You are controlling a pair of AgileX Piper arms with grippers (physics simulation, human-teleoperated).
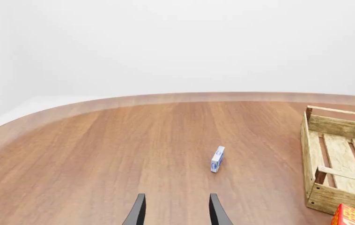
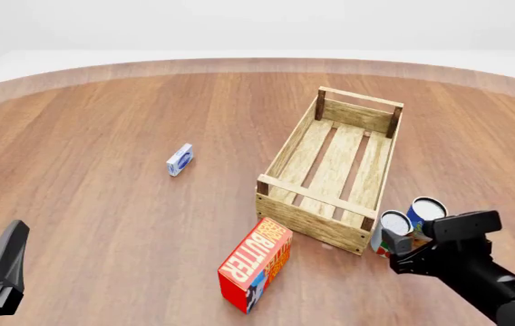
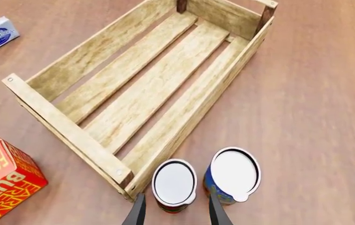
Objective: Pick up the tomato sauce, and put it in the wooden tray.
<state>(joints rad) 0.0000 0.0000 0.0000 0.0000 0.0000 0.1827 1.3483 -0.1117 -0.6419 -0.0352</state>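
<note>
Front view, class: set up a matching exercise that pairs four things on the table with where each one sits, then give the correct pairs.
Things:
1. tomato sauce
2. butter box
3. small blue-and-white box
4. wooden tray

Places:
A. alone on open table, left of the tray
B. at the tray's near right corner, beside a blue-labelled can
C. lying in front of the tray's near end
D. centre-right of the table, nothing inside

Pairs: 1-B, 2-C, 3-A, 4-D
</note>
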